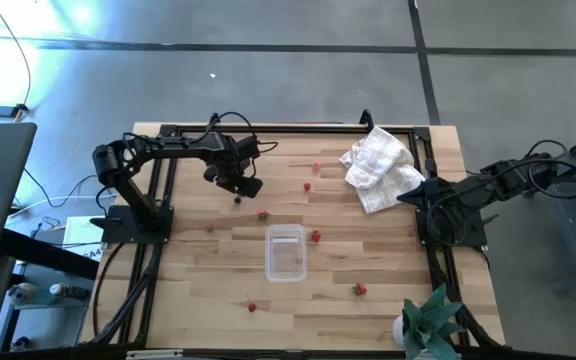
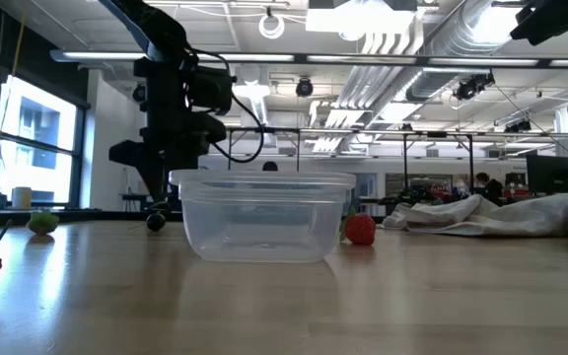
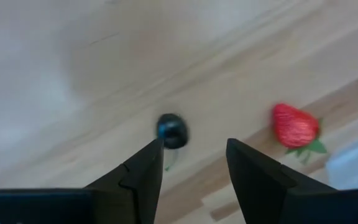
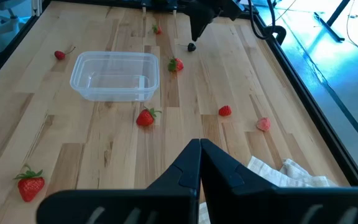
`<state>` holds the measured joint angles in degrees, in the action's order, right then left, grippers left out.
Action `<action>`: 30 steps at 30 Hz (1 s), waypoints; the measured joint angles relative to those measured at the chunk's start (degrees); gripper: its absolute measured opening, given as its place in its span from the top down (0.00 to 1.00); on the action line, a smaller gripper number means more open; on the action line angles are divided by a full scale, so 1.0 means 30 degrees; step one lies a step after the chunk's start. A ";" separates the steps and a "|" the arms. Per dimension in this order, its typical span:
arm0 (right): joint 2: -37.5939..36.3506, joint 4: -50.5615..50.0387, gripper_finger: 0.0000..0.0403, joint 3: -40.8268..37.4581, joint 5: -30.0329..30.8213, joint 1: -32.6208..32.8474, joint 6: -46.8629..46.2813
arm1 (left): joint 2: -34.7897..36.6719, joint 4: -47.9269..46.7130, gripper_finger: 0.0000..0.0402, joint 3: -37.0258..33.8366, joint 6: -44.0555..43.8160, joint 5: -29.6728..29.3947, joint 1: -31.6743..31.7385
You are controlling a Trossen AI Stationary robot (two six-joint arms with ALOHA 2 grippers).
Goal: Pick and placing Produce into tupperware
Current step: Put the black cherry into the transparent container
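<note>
The tupperware (image 1: pixel 286 252) (image 2: pixel 264 215) (image 4: pixel 114 76), a clear rectangular container, stands near the table's middle. Red berries lie scattered around it, among them one with a green top (image 1: pixel 264 214) (image 3: pixel 294 124) just left of it and one (image 1: pixel 315 236) (image 2: pixel 360 229) at its right side. A small dark berry (image 1: pixel 236 199) (image 3: pixel 171 130) (image 2: pixel 156 223) lies farther left. My left gripper (image 1: pixel 236 192) (image 3: pixel 194 146) hangs open just above the dark berry, which shows beyond one fingertip. My right gripper (image 1: pixel 410 196) (image 4: pixel 199 149) waits shut at the table's right side.
A crumpled white checked cloth (image 1: pixel 378 165) (image 4: pixel 284 174) lies at the far right, beside the right arm. More berries lie near the table's near edge (image 1: pixel 252 307) (image 1: pixel 359 289) and far side (image 1: pixel 317 167). A green plant-like thing (image 1: pixel 428 320) stands at the near right corner.
</note>
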<state>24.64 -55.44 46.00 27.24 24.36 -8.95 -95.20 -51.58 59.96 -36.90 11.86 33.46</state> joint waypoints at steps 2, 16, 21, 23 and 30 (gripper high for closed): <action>0.0000 -0.0001 1.00 0.0000 0.0000 0.0007 0.0000 | 0.0000 -0.0134 0.60 -0.0013 -0.0293 -0.0666 -0.0075; -0.0007 -0.0007 1.00 0.0000 0.0007 0.0005 0.0000 | -0.1120 0.0156 0.54 -0.0028 -0.0424 -0.1212 -0.0832; -0.0007 -0.0007 1.00 0.0000 0.0007 0.0000 0.0000 | -0.1591 0.0143 0.54 -0.0028 -0.0332 -0.1275 -0.0913; -0.0007 0.0000 1.00 0.0000 0.0007 0.0007 0.0000 | -0.1623 -0.0070 0.54 -0.0028 -0.0282 -0.1399 -0.0934; -0.0007 -0.0003 1.00 0.0000 0.0007 0.0004 0.0000 | -0.1625 -0.0149 0.54 -0.0028 -0.0315 -0.1584 -0.1021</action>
<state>24.62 -55.45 46.00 27.27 24.37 -8.95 -100.07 -52.03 59.88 -37.84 7.11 30.39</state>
